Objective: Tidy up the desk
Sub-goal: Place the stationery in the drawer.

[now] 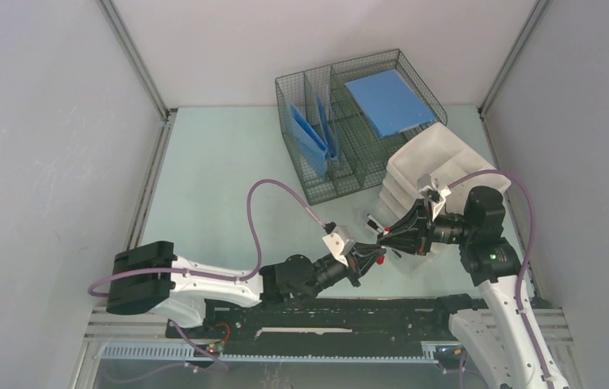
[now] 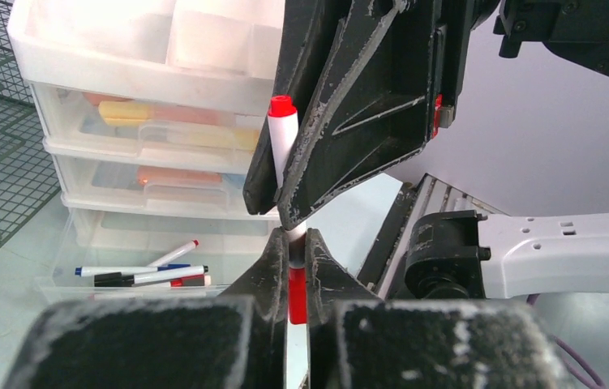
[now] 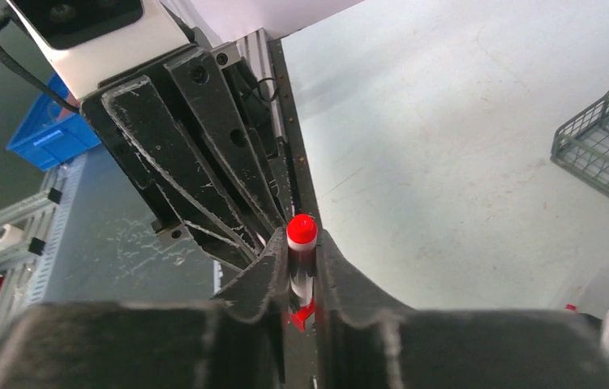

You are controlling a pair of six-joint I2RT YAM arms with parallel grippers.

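Between plain grey walls lies the desk, a large, smooth, pale mint-green rectangular tabletop framed in metal, with a black rail along its near edge by the arm bases. At its far side stands a dark wire-mesh basket with dividers, holding flat blue folders. Just beside it on the right is a white plastic drawer unit, whose bottom drawer is pulled out and holds several pens.

Both arms meet above the desk in front of that unit. The left gripper has its black fingers pressed together beside the lower part of a white marker with a red cap, which stands roughly upright. The right gripper comes from the opposite side; its jaws are narrowed onto the same marker, each finger against the barrel, the red cap poking out beyond its fingertips.
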